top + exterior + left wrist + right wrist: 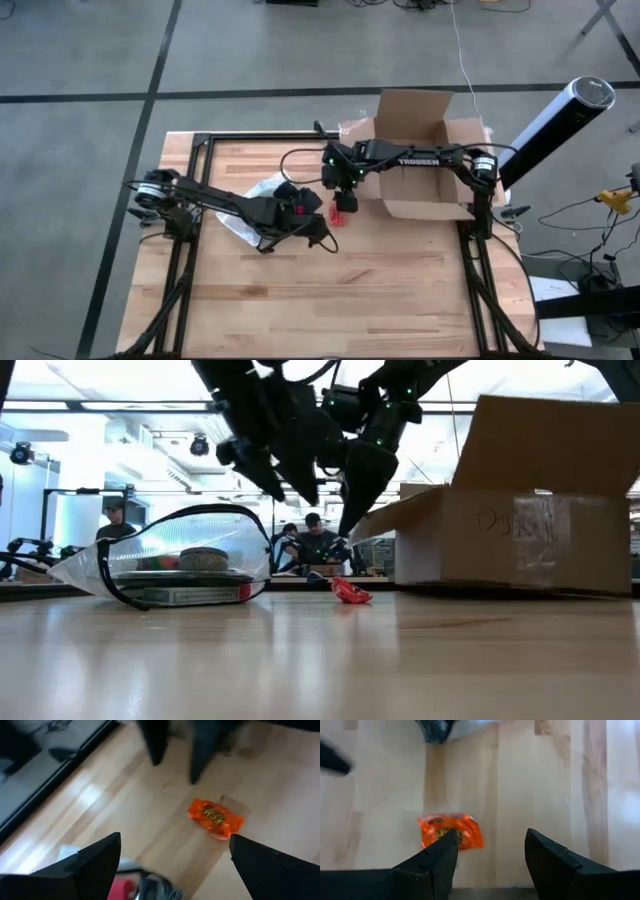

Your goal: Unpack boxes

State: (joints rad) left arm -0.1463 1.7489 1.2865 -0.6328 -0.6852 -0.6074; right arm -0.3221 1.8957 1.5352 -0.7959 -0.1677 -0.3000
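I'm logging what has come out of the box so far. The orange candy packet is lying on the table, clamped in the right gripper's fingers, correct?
Not clamped. The orange candy packet does lie on the table, but the right gripper hangs open above it, its fingers empty. The right wrist view shows this, and the low view shows the packet lying free.

The light wooden tabletop [400,290] carries three things: an open brown cardboard box [425,165] at the upper right, a clear zip pouch [250,205] left of centre, and a small orange candy wrapper [343,207] between them.
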